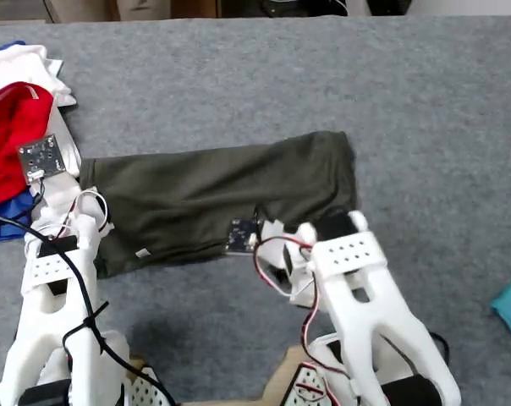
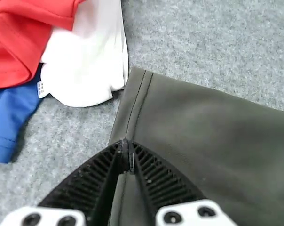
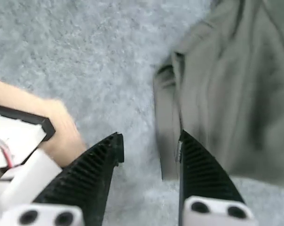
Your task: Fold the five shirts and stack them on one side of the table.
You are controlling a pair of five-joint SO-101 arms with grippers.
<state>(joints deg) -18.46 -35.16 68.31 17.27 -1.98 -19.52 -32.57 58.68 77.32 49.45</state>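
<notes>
Olive shirt under shut left pincer; right pincer gapes at hem.

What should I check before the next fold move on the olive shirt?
1. Left tool clamped on the olive shirt: cannot tell. It is shut over the hem at the shirt's end, and the fingers hide any cloth between them.
2. Number of layers in that grasp: cannot tell.
3. Right tool holding the shirt: not ok. It is open, with one finger at the near edge and nothing clamped.
4. Shirt smooth enough to fold: not ok, the cloth is bunched near the right tool.
5. Left end free of the pile: cannot tell. The white shirt lies right beside that corner, under the red shirt.
</notes>
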